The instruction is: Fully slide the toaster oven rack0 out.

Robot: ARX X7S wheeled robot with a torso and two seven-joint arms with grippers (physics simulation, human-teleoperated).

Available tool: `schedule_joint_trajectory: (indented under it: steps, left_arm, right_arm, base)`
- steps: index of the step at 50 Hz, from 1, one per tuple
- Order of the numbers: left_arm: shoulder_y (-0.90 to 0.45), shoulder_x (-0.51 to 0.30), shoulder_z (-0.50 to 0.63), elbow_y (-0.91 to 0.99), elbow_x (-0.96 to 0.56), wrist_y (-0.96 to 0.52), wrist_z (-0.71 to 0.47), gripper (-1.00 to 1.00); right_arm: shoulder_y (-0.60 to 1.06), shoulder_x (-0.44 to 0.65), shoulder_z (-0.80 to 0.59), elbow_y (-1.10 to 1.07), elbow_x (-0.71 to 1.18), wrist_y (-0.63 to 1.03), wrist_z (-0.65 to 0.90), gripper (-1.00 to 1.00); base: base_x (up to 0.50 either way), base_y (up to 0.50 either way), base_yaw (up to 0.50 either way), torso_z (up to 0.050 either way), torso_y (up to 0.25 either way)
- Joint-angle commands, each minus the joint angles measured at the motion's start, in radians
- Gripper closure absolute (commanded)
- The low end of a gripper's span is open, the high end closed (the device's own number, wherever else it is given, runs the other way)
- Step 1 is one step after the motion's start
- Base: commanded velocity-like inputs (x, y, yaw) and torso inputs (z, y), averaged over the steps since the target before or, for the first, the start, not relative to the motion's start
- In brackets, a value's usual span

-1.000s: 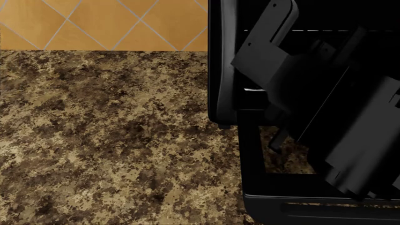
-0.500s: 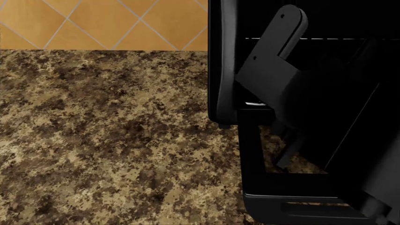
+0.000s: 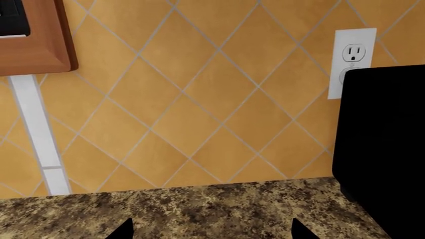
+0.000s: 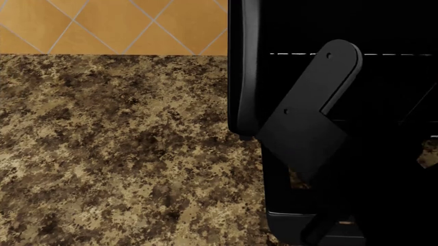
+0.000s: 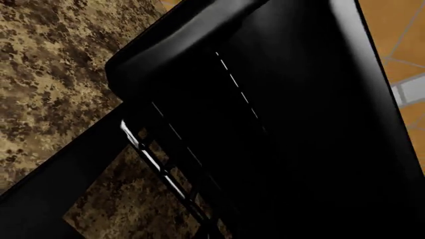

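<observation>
The glossy black toaster oven [image 4: 243, 66] stands at the right of the head view, its see-through door [image 4: 274, 169] folded down flat toward me. The rack0 [image 4: 294, 53] shows as a fine pale dashed line inside the dark cavity. It also shows in the right wrist view [image 5: 236, 84], above a brighter silvery bar [image 5: 149, 154] at the oven mouth. My right arm's flat black plate [image 4: 311, 120] lies over the opening; its fingers are lost in the black. My left gripper [image 3: 211, 231] is open and empty over the counter, beside the oven's side [image 3: 385, 149].
Brown speckled granite counter [image 4: 116, 154] lies left of the oven. An orange tiled backsplash [image 3: 199, 99] behind it carries a white outlet [image 3: 352, 55]. A brown wooden cabinet corner [image 3: 37, 45] hangs at the upper left in the left wrist view.
My right arm's black plate has moved steadily toward the front, away from the oven's back. The pale dashed rack line has shifted the same way. The counter and oven body have not moved.
</observation>
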Motion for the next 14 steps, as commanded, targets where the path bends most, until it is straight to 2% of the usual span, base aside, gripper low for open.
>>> schedule_joint_trajectory:
  steps: [1,9,10,14]
  left_arm:
    - [-0.01,0.022,-0.013,-0.012,0.026,0.018,0.026,-1.0]
    - [0.009,0.024,-0.013,-0.004,0.031,0.029,0.034,-1.0]
    - [0.01,0.022,-0.013,-0.001,0.028,0.028,0.032,-1.0]
    - [0.0,0.013,-0.014,-0.005,0.016,0.024,0.028,-1.0]
  right_arm:
    - [0.229,0.056,-0.002,-0.147,0.411,-0.054,0.273,1.0]
    - [0.312,0.084,-0.057,-0.202,0.553,-0.126,0.37,1.0]
    - [0.33,0.086,-0.065,-0.214,0.58,-0.14,0.388,-1.0]
    - [0.422,0.093,-0.088,-0.26,0.709,-0.203,0.454,-1.0]
  base:
    - [0.0,0.0,0.0,0.0,0.0]
    - [0.0,0.0,0.0,0.0,0.0]
    - [0.0,0.0,0.0,0.0,0.0]
    - [0.0,0.0,0.0,0.0,0.0]
